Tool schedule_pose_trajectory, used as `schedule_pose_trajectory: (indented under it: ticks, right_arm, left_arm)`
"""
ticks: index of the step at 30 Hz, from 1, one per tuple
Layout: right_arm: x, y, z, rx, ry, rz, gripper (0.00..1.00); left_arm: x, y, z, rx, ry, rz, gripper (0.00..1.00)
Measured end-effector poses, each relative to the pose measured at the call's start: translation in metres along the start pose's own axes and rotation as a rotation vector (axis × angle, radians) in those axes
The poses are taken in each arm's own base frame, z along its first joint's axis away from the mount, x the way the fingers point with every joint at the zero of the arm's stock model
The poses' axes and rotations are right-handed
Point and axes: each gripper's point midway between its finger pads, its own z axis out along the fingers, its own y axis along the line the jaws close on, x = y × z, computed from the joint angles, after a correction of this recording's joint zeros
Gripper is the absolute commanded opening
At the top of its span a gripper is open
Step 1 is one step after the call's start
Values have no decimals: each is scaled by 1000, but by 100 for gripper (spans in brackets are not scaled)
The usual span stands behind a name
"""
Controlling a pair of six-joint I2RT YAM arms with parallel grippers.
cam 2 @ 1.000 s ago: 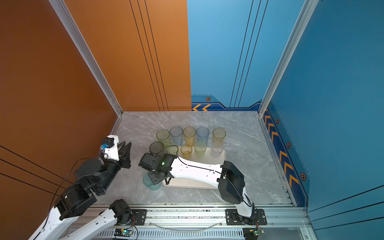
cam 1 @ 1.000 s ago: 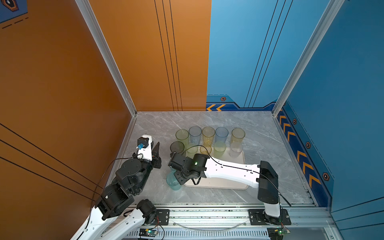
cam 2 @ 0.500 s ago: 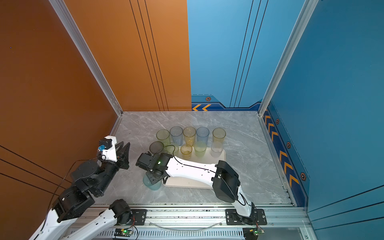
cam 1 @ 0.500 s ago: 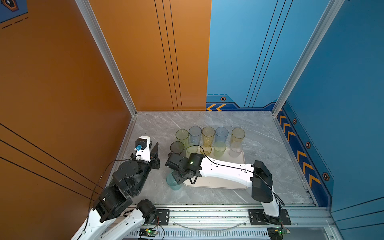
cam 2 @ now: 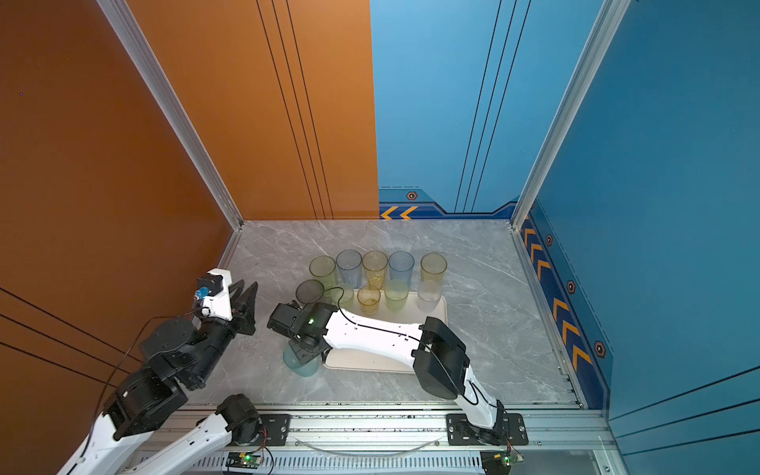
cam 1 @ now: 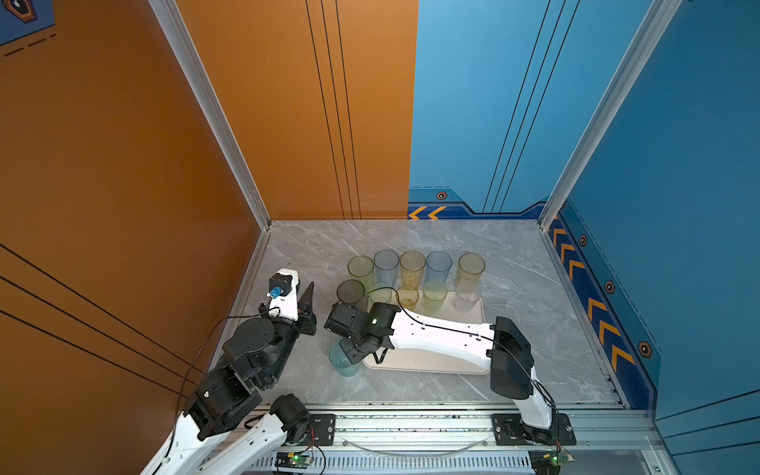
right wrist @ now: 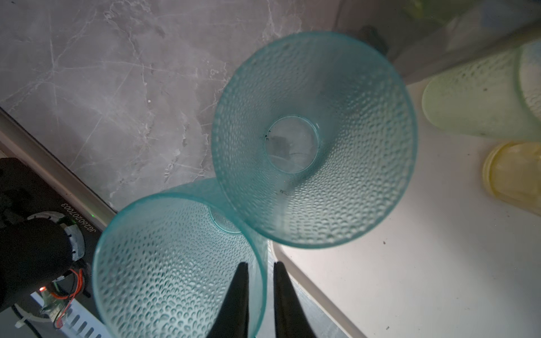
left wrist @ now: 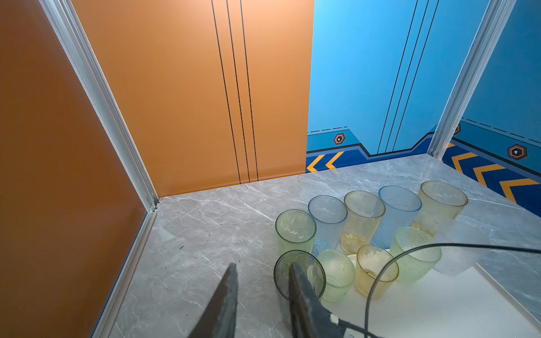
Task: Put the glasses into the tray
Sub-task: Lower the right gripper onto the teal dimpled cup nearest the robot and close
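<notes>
My right gripper [right wrist: 261, 264] straddles the rim of a dimpled teal glass [right wrist: 175, 263], one finger inside and one outside, closing on its wall. This teal glass [cam 1: 343, 364] stands on the table by the near-left corner of the cream tray [cam 1: 452, 366]. A second teal glass [right wrist: 313, 140] stands right behind it. Several short glasses, such as a yellow one [cam 1: 407, 296], stand at the tray's far edge. My left gripper [left wrist: 263, 281] is open and empty beside the smoky grey glass [left wrist: 300, 272].
A row of tall glasses, from a green one [cam 1: 360, 267] to a yellow one [cam 1: 471, 265], stands on the marble table behind the tray. The right arm [cam 1: 440, 333] lies across the tray. The orange wall [cam 1: 164, 246] is close on the left.
The right gripper's jaws have narrowed around the teal glass's wall and its wrist has shifted slightly left. The left gripper has opened a little and stayed about where it was.
</notes>
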Motion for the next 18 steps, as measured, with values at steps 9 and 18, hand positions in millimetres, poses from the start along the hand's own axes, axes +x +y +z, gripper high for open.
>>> schedule_pose_trajectory:
  ticks: [9, 18]
  right_arm:
    - [5, -2, 6, 21, 30, -3, 3]
    - [5, -5, 4, 51, 23, -14, 0]
  left_arm:
    - [-2, 1, -2, 0, -9, -5, 32]
    - [-2, 2, -2, -1, -9, 2, 33]
